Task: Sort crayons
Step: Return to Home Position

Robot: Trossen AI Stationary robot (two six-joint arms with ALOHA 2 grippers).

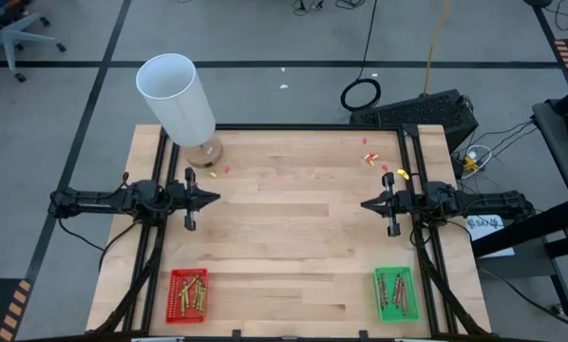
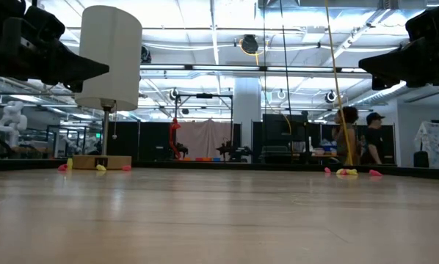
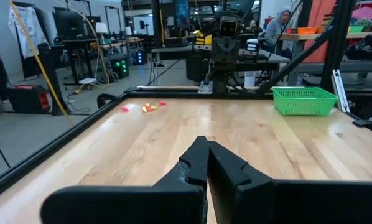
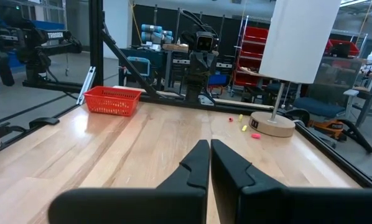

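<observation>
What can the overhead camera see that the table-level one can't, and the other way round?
Only the high view shows the red tray and green tray, each holding crayons. Only the low view shows people standing in the room behind. Both show the white lamp, small scraps on the wooden table, and the arms, left gripper and right gripper at the table's sides.
</observation>
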